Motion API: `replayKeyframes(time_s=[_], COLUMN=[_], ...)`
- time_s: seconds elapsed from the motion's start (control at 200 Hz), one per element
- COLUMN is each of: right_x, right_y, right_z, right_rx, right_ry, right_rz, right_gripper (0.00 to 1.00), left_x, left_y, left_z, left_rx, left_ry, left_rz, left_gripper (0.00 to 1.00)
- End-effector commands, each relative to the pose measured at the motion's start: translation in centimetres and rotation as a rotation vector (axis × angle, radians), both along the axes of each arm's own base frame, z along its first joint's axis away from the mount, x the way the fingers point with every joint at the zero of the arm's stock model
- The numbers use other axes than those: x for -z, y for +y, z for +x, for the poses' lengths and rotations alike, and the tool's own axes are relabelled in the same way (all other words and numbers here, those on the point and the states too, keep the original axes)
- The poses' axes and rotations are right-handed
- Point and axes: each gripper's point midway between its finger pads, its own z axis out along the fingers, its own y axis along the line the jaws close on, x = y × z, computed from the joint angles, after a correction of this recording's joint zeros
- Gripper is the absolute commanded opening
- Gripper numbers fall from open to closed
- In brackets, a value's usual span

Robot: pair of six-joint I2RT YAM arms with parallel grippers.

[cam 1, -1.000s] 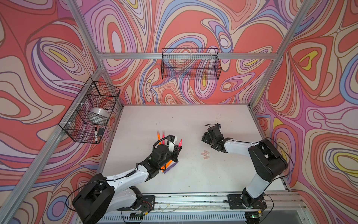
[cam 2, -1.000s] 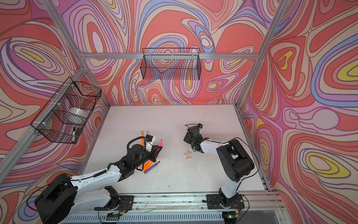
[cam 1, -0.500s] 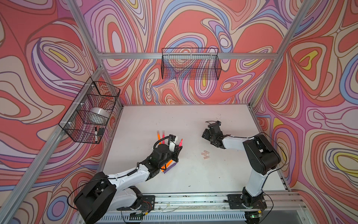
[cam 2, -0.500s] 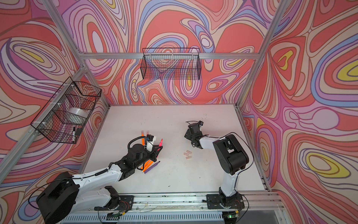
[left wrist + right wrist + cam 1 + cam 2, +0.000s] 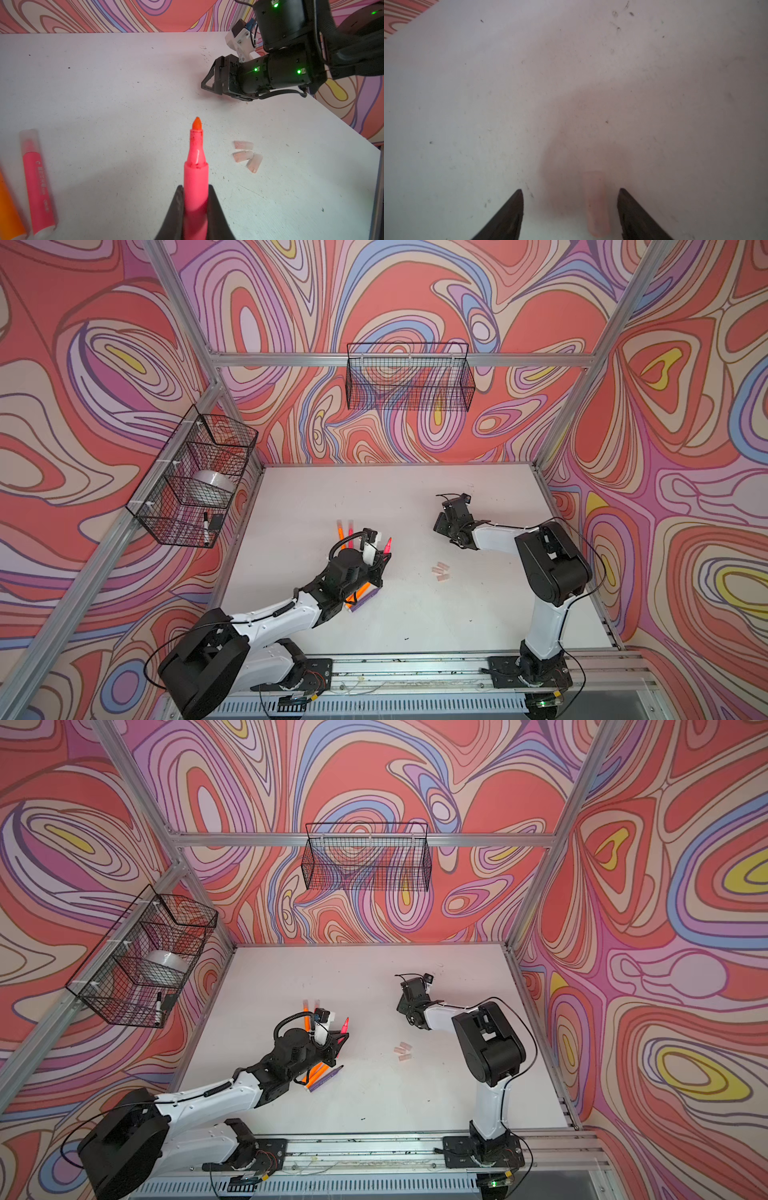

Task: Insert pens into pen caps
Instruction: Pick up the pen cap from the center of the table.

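Vividly pink, orange-tipped pen [image 5: 196, 176]

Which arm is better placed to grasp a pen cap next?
Right. The right gripper, open, straddles a translucent cap on the table; the left gripper is shut on an uncapped pink pen.

FREE: you have wide bare table [image 5: 374, 493] across the upper middle of the frame | BLOCKED centre: three caps [image 5: 440, 571] lie in a small bunch | BLOCKED left of centre: pens [image 5: 360, 598] lie just below the left gripper [image 5: 384, 558], its pink pen [image 5: 388, 545] sticking out | FREE: bare strip along the bottom
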Motion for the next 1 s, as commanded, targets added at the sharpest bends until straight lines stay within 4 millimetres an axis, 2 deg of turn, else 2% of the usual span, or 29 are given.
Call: replayKeyframes(time_s=[0.0,0.26,0.541,0.731,0.991], right_x=[1.2,1.7,2.3,2.7,3.2], right_y=[-1.0,-1.1,-1.9,-2.3,-2.1], right_z=[-0.2,0.2,-0.2,-0.3,-0.6], right_rx=[-0.015,-0.052,-0.056,-0.059,-0.065], right_ry=[0.073,0.140,0.181,0.201,0.207], right_rz=[-0.101,-0.170,-0.235,-0.264,-0.251], right_gripper=[0.70,0.47,0.41,0.32,0.14], left_x=[-1.9,-2.0,-2.0,-2.0,-2.1], left_y=[-0.4,-0.5,-0.5,-0.7,-0.7], left_z=[0.5,0.4,0.3,0.3,0.3], left_rx=[0.003,0.011,0.014,0.021,0.023], left_ry=[-0.054,-0.051,-0.051,-0.047,-0.047], left_rz=[-0.030,-0.035,-0.034,-0.037,-0.039], left_gripper=[0.00,0.00,0.00,0.00,0.00])
